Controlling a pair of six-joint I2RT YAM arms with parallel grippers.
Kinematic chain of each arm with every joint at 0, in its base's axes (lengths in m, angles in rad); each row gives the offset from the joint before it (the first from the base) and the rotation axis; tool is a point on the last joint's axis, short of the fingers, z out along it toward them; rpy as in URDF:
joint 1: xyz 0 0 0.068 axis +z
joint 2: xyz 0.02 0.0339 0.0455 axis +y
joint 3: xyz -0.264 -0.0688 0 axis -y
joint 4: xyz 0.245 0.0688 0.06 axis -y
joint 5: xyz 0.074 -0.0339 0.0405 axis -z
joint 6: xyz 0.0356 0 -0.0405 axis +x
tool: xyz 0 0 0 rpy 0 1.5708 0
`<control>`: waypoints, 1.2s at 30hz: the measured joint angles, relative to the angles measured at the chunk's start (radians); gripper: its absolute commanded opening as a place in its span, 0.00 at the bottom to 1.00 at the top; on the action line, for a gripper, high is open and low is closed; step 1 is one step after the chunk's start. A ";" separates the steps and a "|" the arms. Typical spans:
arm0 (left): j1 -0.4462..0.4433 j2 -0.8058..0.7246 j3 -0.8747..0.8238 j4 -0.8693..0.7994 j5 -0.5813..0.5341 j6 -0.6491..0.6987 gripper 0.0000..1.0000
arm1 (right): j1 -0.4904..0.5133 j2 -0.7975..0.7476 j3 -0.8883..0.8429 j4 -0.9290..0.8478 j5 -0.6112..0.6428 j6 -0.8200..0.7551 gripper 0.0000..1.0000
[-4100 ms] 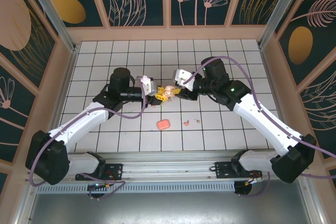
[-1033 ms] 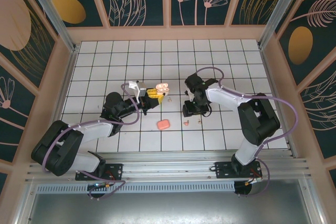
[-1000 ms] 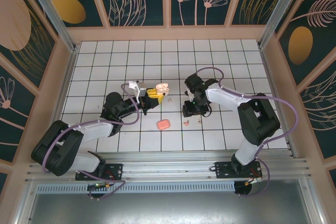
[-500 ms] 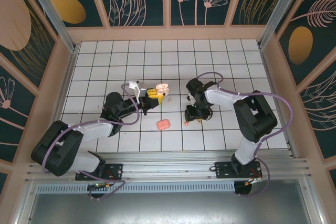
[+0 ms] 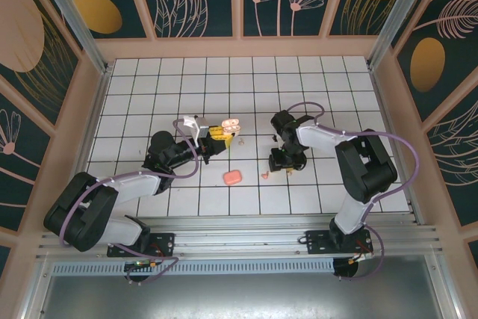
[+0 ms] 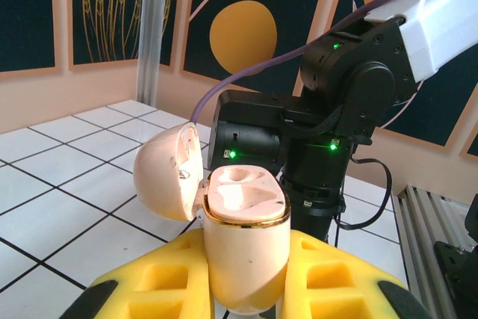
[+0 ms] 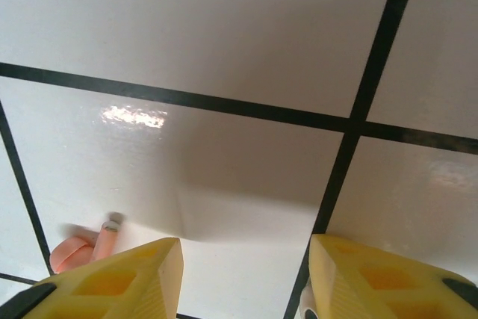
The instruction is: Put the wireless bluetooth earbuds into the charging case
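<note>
Now your left end effector (image 6: 246,289) is clenched on the pale charging case (image 6: 246,240), its lid (image 6: 168,173) flipped open, held above the middle of the tabletop (image 5: 149,80). Your right end effector (image 7: 243,259) sits low, jaws apart over bare tabletop; a coral earbud (image 7: 75,250) lies just beside one finger (image 7: 127,274). A closed coral case (image 5: 232,177) rests nearer the tabletop's near edge

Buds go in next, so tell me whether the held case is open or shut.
Open. The lid is hinged back beside the case, baring its pockets.
</note>
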 measured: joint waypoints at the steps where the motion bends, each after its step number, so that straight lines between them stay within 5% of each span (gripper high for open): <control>1: 0.000 0.000 0.000 0.000 0.000 0.000 0.13 | 0.000 -0.002 0.000 0.000 0.000 0.000 0.51; 36: 0.000 -0.012 0.000 -0.022 -0.004 0.008 0.13 | -0.035 -0.013 -0.024 0.011 0.012 0.000 0.48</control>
